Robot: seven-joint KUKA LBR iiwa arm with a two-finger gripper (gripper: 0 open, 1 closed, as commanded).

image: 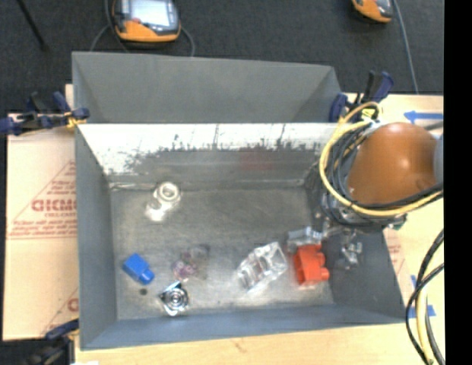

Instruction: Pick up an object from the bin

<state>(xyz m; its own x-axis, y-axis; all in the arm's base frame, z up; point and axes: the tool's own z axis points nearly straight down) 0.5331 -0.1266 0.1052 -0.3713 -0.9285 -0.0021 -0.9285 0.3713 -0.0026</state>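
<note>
- Fingers [350,251] of the gripper [327,248] stand apart, released, with nothing between them.
- Red plastic block [312,268] lies just beside them, on the bin floor.
- Judged light, rigid and smooth; best taken across its flat opposite sides.
- Grey bin [91,226] also holds a clear plastic piece [260,266] just beyond the block.
- Blue block [137,268], metal piece [174,299] and pale cap [164,198] lie well apart from the fingers.

The hand [332,239] hangs beside a red block [312,268].
</note>
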